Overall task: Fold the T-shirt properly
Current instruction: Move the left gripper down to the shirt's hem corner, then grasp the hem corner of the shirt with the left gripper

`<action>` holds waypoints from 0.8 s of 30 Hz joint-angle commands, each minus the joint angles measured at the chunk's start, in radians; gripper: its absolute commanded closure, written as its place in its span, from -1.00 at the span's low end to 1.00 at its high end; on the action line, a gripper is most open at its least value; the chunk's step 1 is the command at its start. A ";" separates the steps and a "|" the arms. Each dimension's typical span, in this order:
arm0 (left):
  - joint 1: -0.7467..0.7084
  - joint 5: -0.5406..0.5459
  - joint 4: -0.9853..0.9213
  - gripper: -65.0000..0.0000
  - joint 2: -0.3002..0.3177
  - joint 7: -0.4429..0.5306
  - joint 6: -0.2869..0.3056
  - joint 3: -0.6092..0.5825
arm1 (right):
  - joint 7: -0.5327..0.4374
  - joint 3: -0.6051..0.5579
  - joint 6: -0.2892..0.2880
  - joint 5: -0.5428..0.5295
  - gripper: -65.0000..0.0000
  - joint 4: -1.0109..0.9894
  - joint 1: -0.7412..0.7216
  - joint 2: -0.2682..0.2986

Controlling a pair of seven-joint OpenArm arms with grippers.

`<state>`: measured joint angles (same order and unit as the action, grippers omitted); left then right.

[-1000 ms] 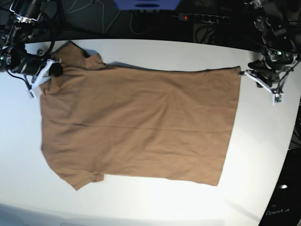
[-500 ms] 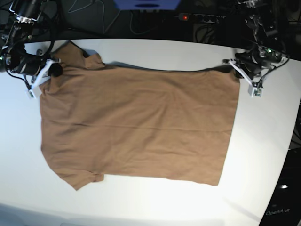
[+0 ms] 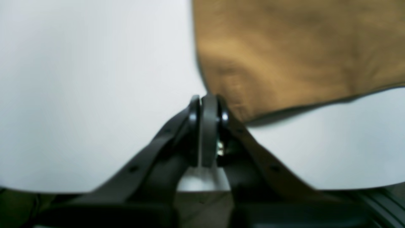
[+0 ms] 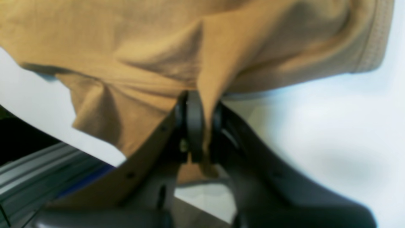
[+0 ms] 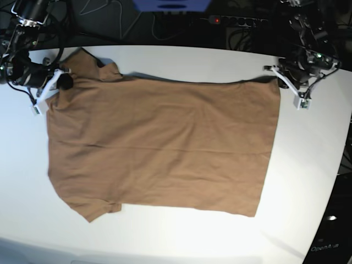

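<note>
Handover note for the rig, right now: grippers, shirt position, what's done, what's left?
Right gripper: shut on the T-shirt, cloth pinched between the jaws near the shoulder.
Left gripper: shut at the hem corner; the wrist view shows cloth beside the jaws, not clearly between them, so check the grip.
T-shirt: spread flat on the white table, collar end toward the right arm, hem toward the left arm.
Done: shirt laid out.
Left: every fold.

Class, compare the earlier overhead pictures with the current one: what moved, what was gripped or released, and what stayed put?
The left gripper moved from beside the table edge in to the T-shirt's hem corner; whether it actually grips cloth is unclear. The right gripper stayed shut on the shoulder fabric, and the shirt stayed spread on the table.
</note>
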<state>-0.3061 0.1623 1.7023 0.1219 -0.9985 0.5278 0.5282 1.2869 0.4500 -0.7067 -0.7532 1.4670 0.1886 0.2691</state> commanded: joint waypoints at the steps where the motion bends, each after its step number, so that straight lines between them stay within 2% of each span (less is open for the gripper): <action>1: -0.006 -0.011 0.009 0.76 0.009 -0.012 0.001 0.011 | 0.043 0.002 0.009 0.070 1.00 -0.001 0.005 0.011; 3: -0.006 -0.011 0.009 0.51 0.009 -0.009 0.022 0.014 | 0.043 0.002 0.009 0.070 1.00 -0.001 -0.002 0.009; 5: -0.006 -0.011 0.009 0.34 0.011 -0.012 0.088 0.036 | 0.043 0.002 0.009 0.073 1.00 -0.004 -0.008 0.009; 7: -0.006 -0.013 0.009 0.32 0.008 -0.013 0.157 0.099 | 0.043 0.002 0.009 0.073 1.00 -0.004 -0.011 0.009; 8: -0.002 -0.013 0.009 0.32 0.008 -0.018 0.170 0.128 | 0.043 0.002 0.009 0.073 1.00 -0.004 -0.011 0.009; 15: 0.041 -0.020 0.009 0.32 0.017 -0.151 0.170 0.231 | 0.043 0.000 0.009 0.074 1.00 -0.004 -0.014 0.008; 24: 0.095 -0.014 0.011 0.32 0.017 -0.271 0.170 0.247 | 0.043 0.000 0.009 0.074 1.00 -0.005 -0.014 0.008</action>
<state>-0.2195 0.1417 1.6958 0.1272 -1.2816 0.6960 0.7712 1.2942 0.4492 -0.7033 -0.7391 1.4612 0.1696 0.2684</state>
